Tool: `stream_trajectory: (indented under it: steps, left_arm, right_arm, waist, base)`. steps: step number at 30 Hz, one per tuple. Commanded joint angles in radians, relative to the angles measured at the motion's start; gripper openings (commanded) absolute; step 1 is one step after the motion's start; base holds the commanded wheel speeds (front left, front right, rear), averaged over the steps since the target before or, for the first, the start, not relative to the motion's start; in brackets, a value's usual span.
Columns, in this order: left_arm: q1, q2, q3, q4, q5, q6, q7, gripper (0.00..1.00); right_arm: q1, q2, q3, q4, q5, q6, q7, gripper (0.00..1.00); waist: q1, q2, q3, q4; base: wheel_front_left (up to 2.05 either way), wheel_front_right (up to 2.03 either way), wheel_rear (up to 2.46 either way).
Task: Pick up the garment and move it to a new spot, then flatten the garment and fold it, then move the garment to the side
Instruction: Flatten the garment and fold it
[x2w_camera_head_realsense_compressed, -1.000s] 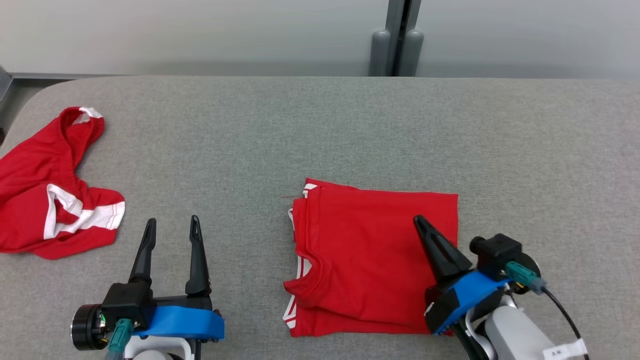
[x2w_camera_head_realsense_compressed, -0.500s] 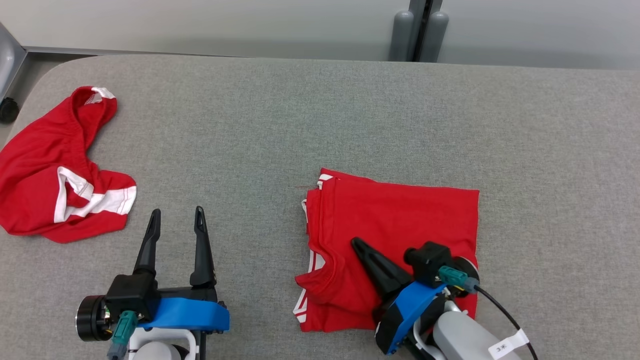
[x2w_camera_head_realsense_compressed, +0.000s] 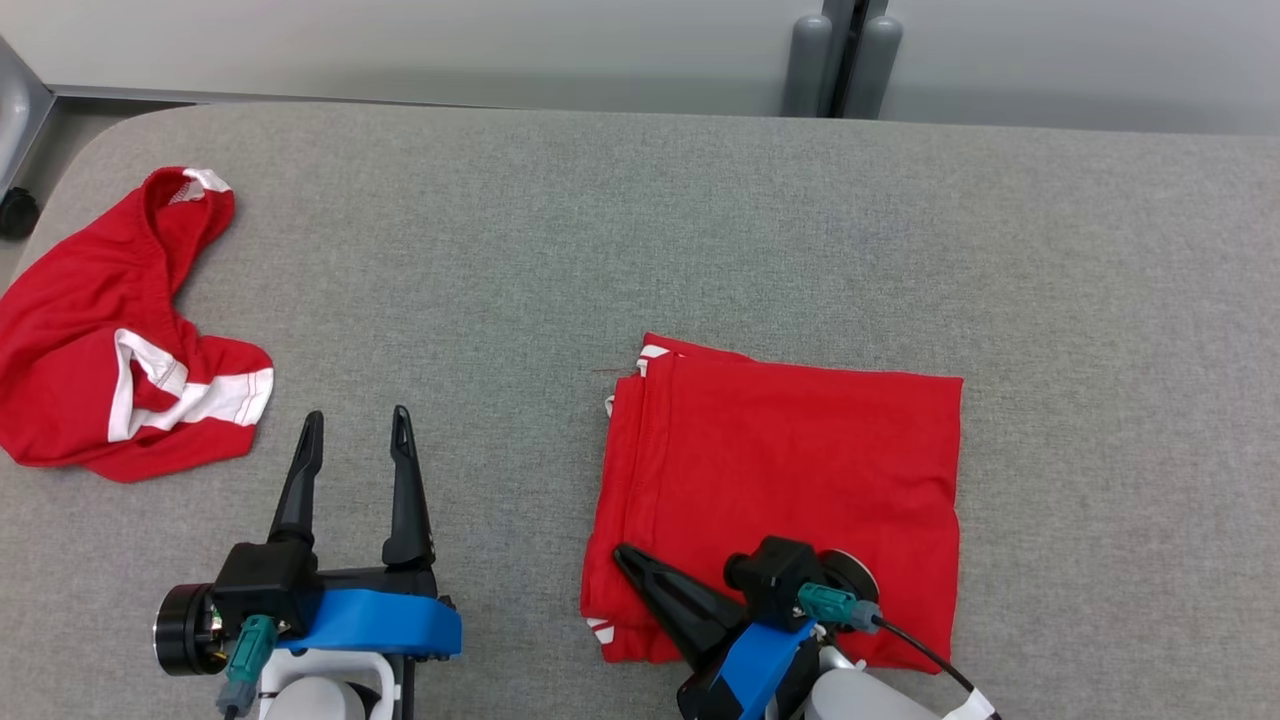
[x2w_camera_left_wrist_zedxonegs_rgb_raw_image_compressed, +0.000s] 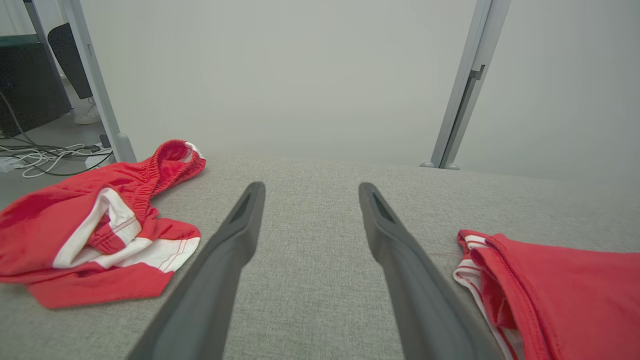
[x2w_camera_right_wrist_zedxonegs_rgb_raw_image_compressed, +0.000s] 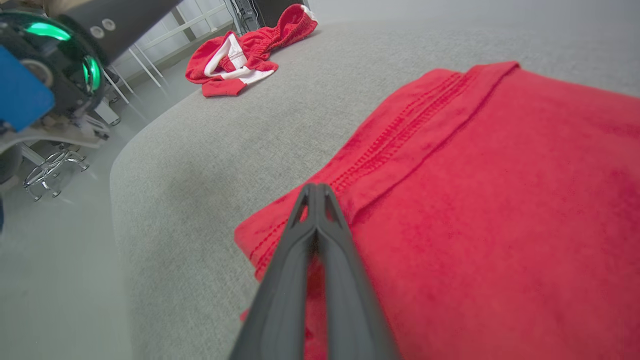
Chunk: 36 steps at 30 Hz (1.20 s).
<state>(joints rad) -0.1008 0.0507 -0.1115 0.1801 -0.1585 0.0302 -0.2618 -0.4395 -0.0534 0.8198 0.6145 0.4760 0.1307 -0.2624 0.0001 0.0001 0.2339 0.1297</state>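
A red garment (x2w_camera_head_realsense_compressed: 790, 470) lies folded into a rectangle on the grey table (x2w_camera_head_realsense_compressed: 600, 230), right of centre; it also appears at the right of the left wrist view (x2w_camera_left_wrist_zedxonegs_rgb_raw_image_compressed: 565, 285) and up close in the right wrist view (x2w_camera_right_wrist_zedxonegs_rgb_raw_image_compressed: 500, 200). My right gripper (x2w_camera_head_realsense_compressed: 620, 553) is shut, its fingers pressed together and lying over the garment's near-left corner (x2w_camera_right_wrist_zedxonegs_rgb_raw_image_compressed: 315, 187); I see no fabric pinched between them. My left gripper (x2w_camera_head_realsense_compressed: 356, 415) is open over bare table to the garment's left (x2w_camera_left_wrist_zedxonegs_rgb_raw_image_compressed: 310, 186), with nothing between its fingers.
A second red garment with white bands (x2w_camera_head_realsense_compressed: 100, 340) lies crumpled at the table's far left edge (x2w_camera_left_wrist_zedxonegs_rgb_raw_image_compressed: 100, 225) (x2w_camera_right_wrist_zedxonegs_rgb_raw_image_compressed: 240, 55). A grey post (x2w_camera_head_realsense_compressed: 845, 60) stands behind the table's far edge. Bare cloth surface spreads behind and right of the folded garment.
My right gripper has swept from the garment's right part across to its near-left corner. The collar opening that showed at that corner is now covered and smoothed. The left gripper has stayed put.
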Motion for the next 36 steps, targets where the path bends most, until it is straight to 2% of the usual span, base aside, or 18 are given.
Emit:
stream_trajectory:
  steps: [1, 10, 12, 20, 31, 32, 33, 36]
  left_arm:
    - [-0.013, -0.001, -0.001, 0.0, -0.003, 0.004, -0.004, 1.0]
    - [-0.005, -0.001, 0.003, 0.002, 0.002, 0.004, -0.004, 1.0]
    - [-0.002, -0.001, 0.006, 0.0, 0.004, 0.005, -0.004, 1.0]
    - [0.007, -0.001, 0.019, -0.006, 0.02, 0.001, -0.004, 1.0]
    - [0.016, -0.001, 0.04, -0.004, 0.033, -0.003, -0.004, 1.0]
    - [0.019, -0.001, 0.044, -0.004, 0.036, -0.004, -0.004, 1.0]
    - [0.022, -0.001, 0.049, -0.004, 0.038, -0.003, -0.004, 1.0]
    - [0.031, -0.001, 0.06, -0.005, 0.041, -0.006, -0.004, 1.0]
  right_arm:
    - [-0.018, 0.0, 0.007, 0.005, 0.007, 0.0, -0.003, 0.0]
    - [-0.033, -0.006, 0.09, 0.031, 0.067, 0.0, -0.003, 0.0]
    - [-0.042, -0.016, 0.077, 0.014, 0.071, 0.0, -0.003, 0.0]
    - [0.009, -0.053, -0.1, -0.095, 0.009, 0.0, -0.003, 0.0]
    - [0.11, -0.098, -0.417, -0.22, -0.097, 0.0, -0.003, 0.0]
    - [0.121, -0.098, -0.441, -0.232, -0.106, 0.0, -0.003, 0.11]
    - [0.129, -0.097, -0.46, -0.239, -0.112, 0.0, -0.003, 0.27]
    - [0.152, -0.099, -0.513, -0.264, -0.134, 0.0, -0.003, 0.59]
  waist:
    - [-0.0001, -0.0001, 0.001, 0.0]
    - [-0.0001, -0.0001, -0.002, -0.007]
    - [-0.0001, -0.0001, -0.006, -0.013]
    - [-0.0001, -0.0001, -0.022, -0.055]
    - [-0.0001, -0.0001, -0.05, -0.127]
    - [-0.0001, -0.0001, -0.053, -0.133]
    - [-0.0001, -0.0001, -0.058, -0.142]
    - [-0.0001, -0.0001, -0.068, -0.162]
  base:
    - [0.0, 0.0, 0.0]
    - [0.0, 0.0, 0.0]
    - [0.0, 0.0, 0.0]
    - [0.0, 0.0, 0.0]
    - [0.0, 0.0, 0.0]
    - [0.0, 0.0, 0.0]
    - [0.0, 0.0, 0.0]
    - [0.0, 0.0, 0.0]
